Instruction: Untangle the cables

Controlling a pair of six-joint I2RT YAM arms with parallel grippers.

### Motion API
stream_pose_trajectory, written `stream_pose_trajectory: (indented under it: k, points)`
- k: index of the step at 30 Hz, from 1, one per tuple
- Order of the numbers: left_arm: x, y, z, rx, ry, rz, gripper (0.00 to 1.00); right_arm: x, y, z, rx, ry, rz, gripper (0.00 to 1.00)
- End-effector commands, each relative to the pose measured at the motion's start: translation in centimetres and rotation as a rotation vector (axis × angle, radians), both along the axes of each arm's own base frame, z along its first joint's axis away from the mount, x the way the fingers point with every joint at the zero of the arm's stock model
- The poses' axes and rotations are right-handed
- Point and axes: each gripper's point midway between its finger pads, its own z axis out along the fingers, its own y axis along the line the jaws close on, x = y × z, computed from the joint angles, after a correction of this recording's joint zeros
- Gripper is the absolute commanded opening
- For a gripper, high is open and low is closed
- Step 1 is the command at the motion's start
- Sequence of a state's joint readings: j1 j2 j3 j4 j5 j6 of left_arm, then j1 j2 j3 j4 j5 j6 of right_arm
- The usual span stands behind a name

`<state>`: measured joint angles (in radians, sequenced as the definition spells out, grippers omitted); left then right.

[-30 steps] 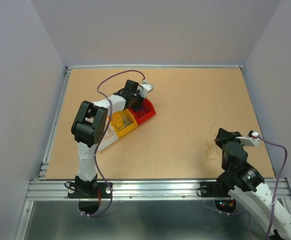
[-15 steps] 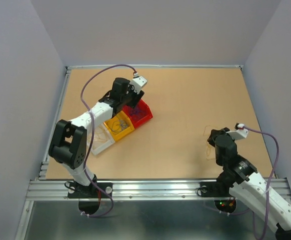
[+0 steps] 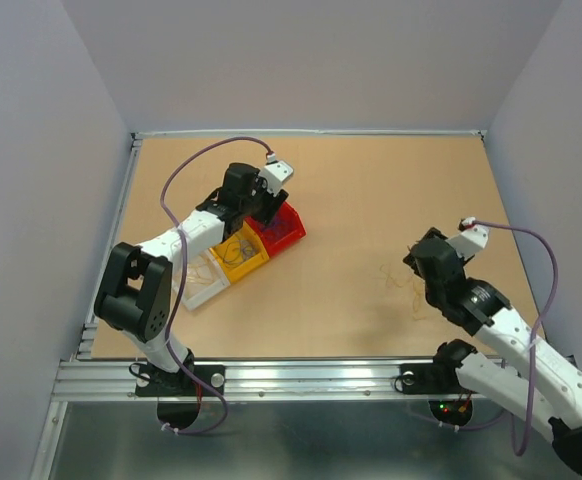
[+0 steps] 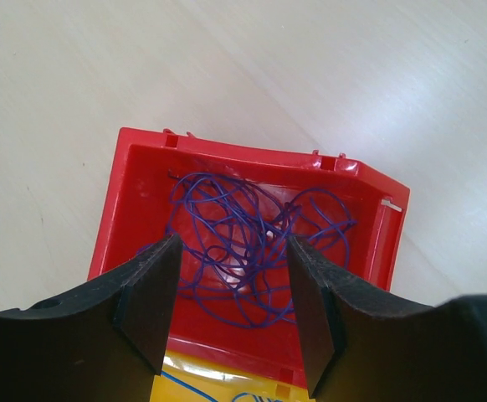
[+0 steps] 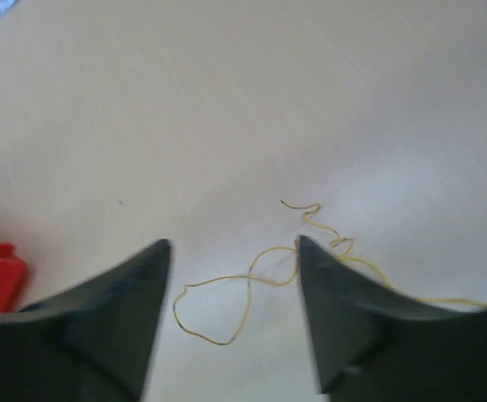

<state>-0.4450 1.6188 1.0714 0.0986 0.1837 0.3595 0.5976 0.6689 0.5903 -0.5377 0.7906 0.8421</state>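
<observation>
Your left gripper stands with jaws apart above the red bin at centre frame, and the purple cables lie coiled inside that bin. Your right gripper is likewise parted, and the yellow cable lies loose on the table at lower centre, showing between the fingers.

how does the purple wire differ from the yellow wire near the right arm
The purple wire sits inside the red bin; the yellow wire lies on the table. The purple wire is a dense clump of overlapping loops; the yellow wire is a loose, spread strand with one open loop. Both are hair-thin and curly.
</observation>
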Motion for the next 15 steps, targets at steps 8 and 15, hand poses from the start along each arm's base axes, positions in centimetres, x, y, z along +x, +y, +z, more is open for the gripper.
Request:
stream_pose_trajectory:
  k: [8, 15]
  points:
    - [-1.6, -1.7, 3.5, -0.058, -0.094, -0.061, 0.64, -1.5, -0.5, -6.0, -0.156, 0.481, -0.252, 1.00]
    - [-2.2, -1.6, 4.3, -0.064, -0.123, -0.066, 0.64, -1.6, 0.3, -9.3, -0.106, 0.523, -0.209, 1.00]
